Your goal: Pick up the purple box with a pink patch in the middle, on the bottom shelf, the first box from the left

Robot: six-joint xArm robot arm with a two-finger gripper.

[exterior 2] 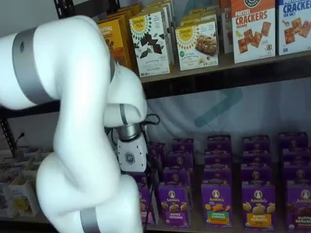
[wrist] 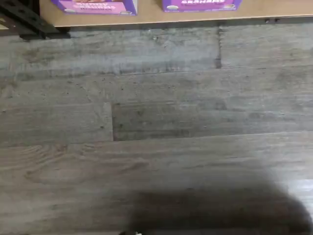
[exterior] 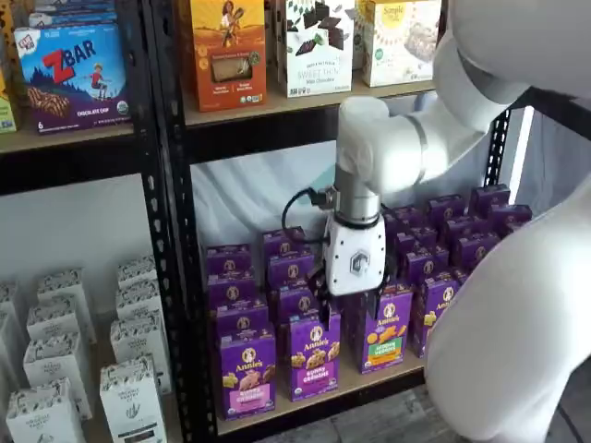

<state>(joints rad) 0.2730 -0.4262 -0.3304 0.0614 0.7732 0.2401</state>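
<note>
Below, open floor before shelf edge.

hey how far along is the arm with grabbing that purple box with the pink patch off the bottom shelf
Done: the arm has been brought in front of the bottom shelf, the gripper low among the purple rows. In hand: positioning; the fingers are hard to make out, but the gripper is open. Left: the purple box stands upright in the front row, not gripped, so reaching it, closing on it and lifting it out all remain.
</note>
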